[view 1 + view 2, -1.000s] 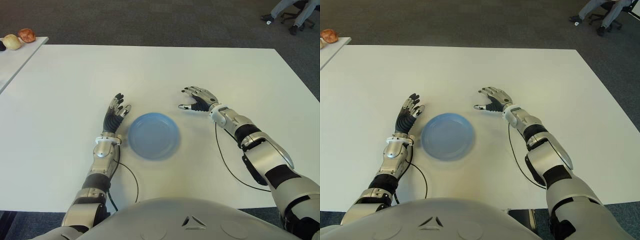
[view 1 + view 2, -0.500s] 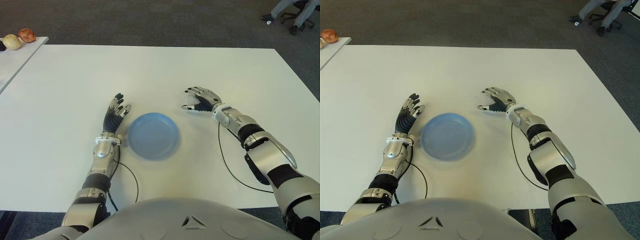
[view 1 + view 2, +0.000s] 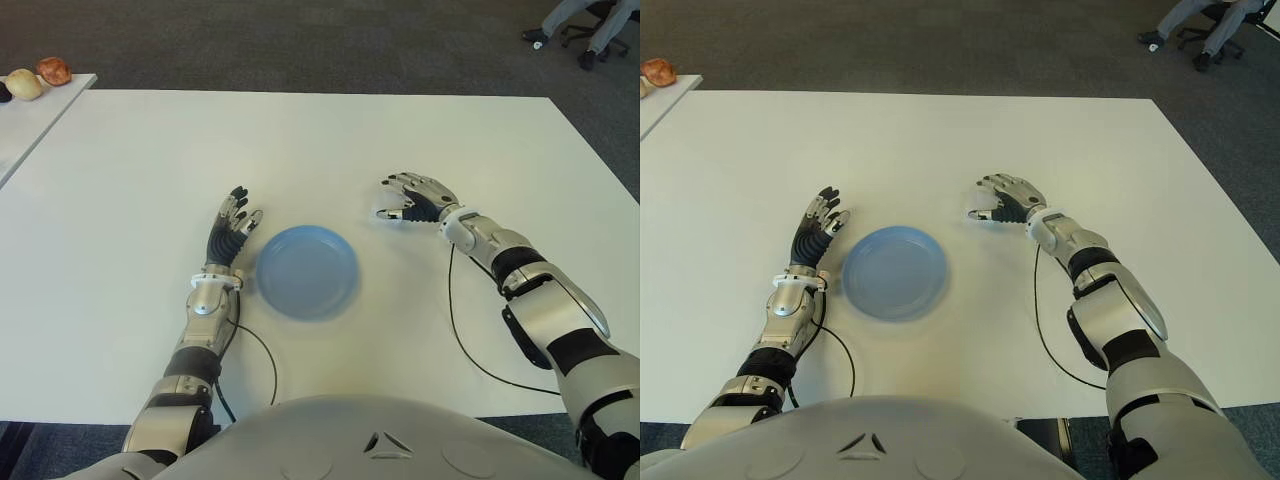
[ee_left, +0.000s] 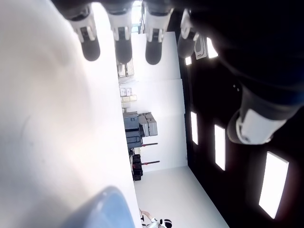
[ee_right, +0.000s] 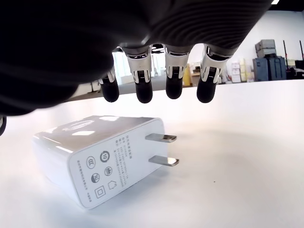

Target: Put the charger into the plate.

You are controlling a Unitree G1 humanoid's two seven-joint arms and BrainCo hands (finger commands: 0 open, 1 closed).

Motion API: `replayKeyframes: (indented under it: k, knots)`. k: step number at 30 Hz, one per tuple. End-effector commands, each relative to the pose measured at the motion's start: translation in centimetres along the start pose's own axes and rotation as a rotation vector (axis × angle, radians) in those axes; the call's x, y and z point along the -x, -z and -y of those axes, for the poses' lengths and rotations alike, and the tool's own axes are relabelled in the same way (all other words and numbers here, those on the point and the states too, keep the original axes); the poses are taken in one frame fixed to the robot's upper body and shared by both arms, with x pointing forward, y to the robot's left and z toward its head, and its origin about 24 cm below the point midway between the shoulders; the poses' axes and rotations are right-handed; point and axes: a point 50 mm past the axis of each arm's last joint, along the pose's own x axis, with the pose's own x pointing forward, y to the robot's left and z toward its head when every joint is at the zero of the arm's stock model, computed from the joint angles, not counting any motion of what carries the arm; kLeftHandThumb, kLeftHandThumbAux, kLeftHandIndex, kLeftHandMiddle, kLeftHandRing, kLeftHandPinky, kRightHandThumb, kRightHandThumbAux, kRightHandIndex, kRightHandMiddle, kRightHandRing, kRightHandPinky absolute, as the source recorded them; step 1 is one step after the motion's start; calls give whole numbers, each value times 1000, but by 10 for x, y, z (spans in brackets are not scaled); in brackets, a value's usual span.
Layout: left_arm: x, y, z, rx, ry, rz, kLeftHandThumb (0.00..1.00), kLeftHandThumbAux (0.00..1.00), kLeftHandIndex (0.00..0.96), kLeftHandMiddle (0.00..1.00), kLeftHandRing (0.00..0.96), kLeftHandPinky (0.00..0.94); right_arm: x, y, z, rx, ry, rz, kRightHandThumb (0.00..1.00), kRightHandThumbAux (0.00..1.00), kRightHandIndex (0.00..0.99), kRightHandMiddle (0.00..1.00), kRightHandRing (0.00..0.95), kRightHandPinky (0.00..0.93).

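Note:
A white charger (image 5: 99,156) with two metal prongs lies on its side on the white table (image 3: 300,140); the right wrist view shows it just below my right hand (image 3: 412,199). That hand hovers over it to the right of the plate, its fingers (image 5: 144,90) arched above the charger and apart from it, holding nothing. In the eye views the hand mostly covers the charger. The blue plate (image 3: 306,270) sits bare at the table's middle front. My left hand (image 3: 232,228) shows by the plate's left edge, fingers spread.
A second table (image 3: 30,110) at the far left carries a few round objects (image 3: 40,72). A person's legs and an office chair (image 3: 585,25) show on the dark carpet at the far right. A black cable (image 3: 462,335) trails from my right arm.
My right hand has shifted steadily to the right, away from the plate. The left hand and the plate have stayed put.

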Motion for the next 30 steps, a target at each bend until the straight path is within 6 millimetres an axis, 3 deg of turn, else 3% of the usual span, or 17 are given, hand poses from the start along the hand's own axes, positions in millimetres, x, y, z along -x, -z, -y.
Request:
replayKeyframes:
  k: [1, 30]
  knots:
    - [30, 39, -2, 7, -11, -224, 0, 510, 40, 100, 99, 121, 1, 2, 2, -9, -3, 4, 293, 163, 0, 0, 0, 0]
    - [32, 37, -3, -22, -13, -198, 0, 496, 50, 101, 96, 109, 6, 5, -7, 23, -17, -2, 285, 198, 0, 0, 0, 0]
